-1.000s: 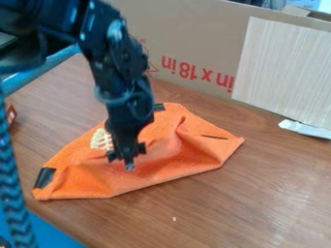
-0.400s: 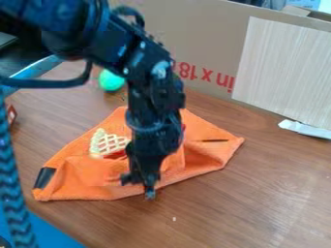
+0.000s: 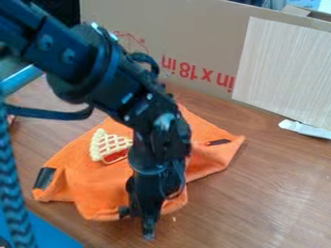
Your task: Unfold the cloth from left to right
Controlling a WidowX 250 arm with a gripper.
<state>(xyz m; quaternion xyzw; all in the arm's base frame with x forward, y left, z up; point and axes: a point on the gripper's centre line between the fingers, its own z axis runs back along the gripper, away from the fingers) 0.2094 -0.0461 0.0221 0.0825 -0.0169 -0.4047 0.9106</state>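
Observation:
The black gripper (image 3: 137, 224) hangs low at the lower middle, over the near edge of the orange cloth (image 3: 97, 186). The cloth lies rumpled on the wooden table, with a black patch at its left corner and a dark mark near its right corner. Its near edge bulges toward the camera beside the gripper. A toy pie slice with a pale lattice top (image 3: 111, 146) lies on the cloth, left of the arm. The arm covers the middle of the cloth, and whether cloth is held is hidden.
A cardboard box (image 3: 181, 43) with a pale wood-grain panel (image 3: 281, 72) stands along the back of the table (image 3: 271, 193). A white object (image 3: 305, 129) lies at the right edge. A blue braided cable (image 3: 11, 184) hangs at the left.
The gripper has moved toward the camera and slightly right. The cloth's near edge has shifted toward the camera, more of the pie slice shows, and the green ball seen briefly behind is hidden again.

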